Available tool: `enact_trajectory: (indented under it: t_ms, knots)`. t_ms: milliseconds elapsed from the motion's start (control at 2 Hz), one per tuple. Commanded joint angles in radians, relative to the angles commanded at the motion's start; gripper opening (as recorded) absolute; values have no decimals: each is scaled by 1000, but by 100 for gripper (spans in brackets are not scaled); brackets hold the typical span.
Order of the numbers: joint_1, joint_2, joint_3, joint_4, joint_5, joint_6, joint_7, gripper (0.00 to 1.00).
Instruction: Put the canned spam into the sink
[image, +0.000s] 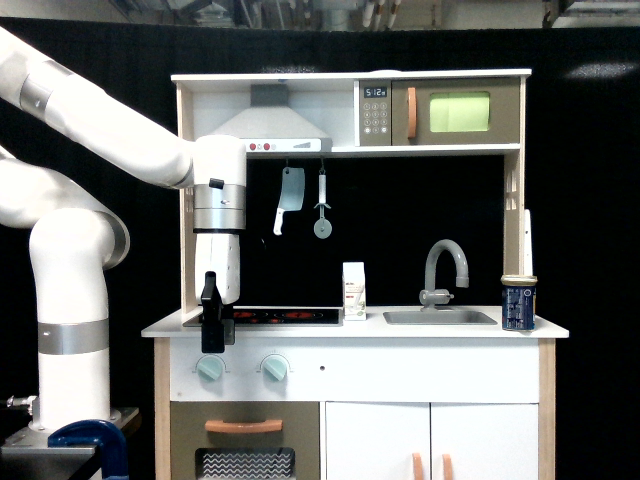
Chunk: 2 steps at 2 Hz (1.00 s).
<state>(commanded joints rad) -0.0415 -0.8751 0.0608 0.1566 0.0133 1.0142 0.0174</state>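
A white toy kitchen (350, 400) is seen head-on against a black backdrop. The end effector (212, 335) is hung tip-down from the white arm (110, 135) at the front corner of the bench (450, 328) on the exterior view's left, overlapping the bench edge just above a mint knob (210, 369). Its fingers appear as one dark mass; whether they are spread or pressed together cannot be told, and nothing is seen pinched in them

The canned spam (519, 301) is stood upright on the bench at the far end from the end effector, toward the exterior view's right, near the bench's corner. It is seen as a dark blue tin with a pale rim and light label marks. The sink (440, 317) is set between the end effector and the spam, just beside the spam, with a grey arched faucet (446, 266) rising at its back. The spam is outside the basin, apart from the end effector by nearly the full bench width

A white carton (354, 291) is stood upright between the end effector and the sink, at the end of the black stovetop (285, 316) farthest from the end effector. A toy cleaver (290, 195) and a round utensil (322, 212) are hung above and to the exterior view's right of the end effector. A microwave (445, 112) is mounted higher up, above the sink side. A second mint knob (273, 368) is set beside the first. A blue clamp (85, 440) is seen low, at the arm's base
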Motion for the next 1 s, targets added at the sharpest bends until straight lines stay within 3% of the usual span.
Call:
enact_trajectory:
  t_ms: [500, 1000]
  knots:
    - [-3, 323, -2, 216, -57, -148, -86, 100]
    - [75, 478, -187, 428, 17, -253, -463, 100]
